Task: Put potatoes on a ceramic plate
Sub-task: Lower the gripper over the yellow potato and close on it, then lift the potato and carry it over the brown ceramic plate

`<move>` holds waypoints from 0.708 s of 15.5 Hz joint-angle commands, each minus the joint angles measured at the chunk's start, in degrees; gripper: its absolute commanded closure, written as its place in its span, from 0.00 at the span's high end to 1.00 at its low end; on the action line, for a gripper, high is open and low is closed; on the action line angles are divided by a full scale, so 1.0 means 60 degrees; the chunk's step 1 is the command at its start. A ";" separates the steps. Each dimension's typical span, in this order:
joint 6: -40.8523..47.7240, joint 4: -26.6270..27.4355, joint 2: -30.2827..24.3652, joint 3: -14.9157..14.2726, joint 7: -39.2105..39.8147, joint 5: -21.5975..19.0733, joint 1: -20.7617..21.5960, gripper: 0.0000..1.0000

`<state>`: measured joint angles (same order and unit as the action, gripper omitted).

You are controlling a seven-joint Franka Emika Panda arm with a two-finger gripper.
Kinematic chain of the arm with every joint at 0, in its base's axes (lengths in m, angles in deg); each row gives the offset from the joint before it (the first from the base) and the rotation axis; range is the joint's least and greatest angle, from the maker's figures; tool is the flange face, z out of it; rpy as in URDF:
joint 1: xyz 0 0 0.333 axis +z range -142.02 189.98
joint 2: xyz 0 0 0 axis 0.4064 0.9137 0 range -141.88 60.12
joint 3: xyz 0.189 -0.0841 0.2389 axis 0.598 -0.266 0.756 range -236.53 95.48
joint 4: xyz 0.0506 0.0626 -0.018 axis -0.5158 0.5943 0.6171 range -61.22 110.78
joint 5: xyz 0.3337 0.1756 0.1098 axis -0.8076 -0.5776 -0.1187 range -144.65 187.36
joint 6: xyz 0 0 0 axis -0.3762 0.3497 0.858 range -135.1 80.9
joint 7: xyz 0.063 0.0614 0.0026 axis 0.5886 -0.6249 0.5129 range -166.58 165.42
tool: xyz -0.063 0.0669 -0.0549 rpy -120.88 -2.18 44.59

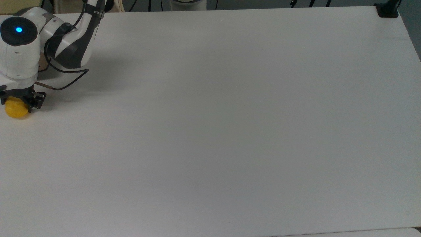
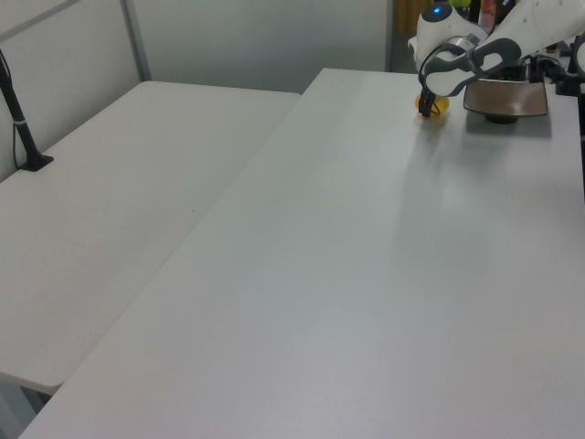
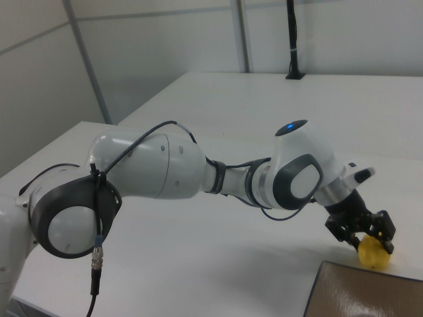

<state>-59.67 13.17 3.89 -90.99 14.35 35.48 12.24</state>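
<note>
Black two-finger gripper down over small bright yellow egg-shaped potato, fingers straddling it; clamped; glossy brown square ceramic plate just beside.

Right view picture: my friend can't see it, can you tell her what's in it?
A white robot arm reaches across a white table, its black gripper down around a small yellow potato. The potato sits just beyond the edge of a brown plate at the right view's bottom right.

One potato; one plate; one arm; two tables.
</note>
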 commanded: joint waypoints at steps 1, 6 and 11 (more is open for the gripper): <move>-0.0117 -0.0087 -0.0106 -0.0047 0.0148 0.0093 -0.0006 0.41; -0.0015 0.0482 -0.1204 -0.0032 0.0177 -0.0068 -0.0124 0.42; 0.0320 0.1873 -0.2610 -0.0017 0.0454 -0.0097 -0.0299 0.44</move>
<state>-59.45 15.98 -4.70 -91.16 14.56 35.42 10.21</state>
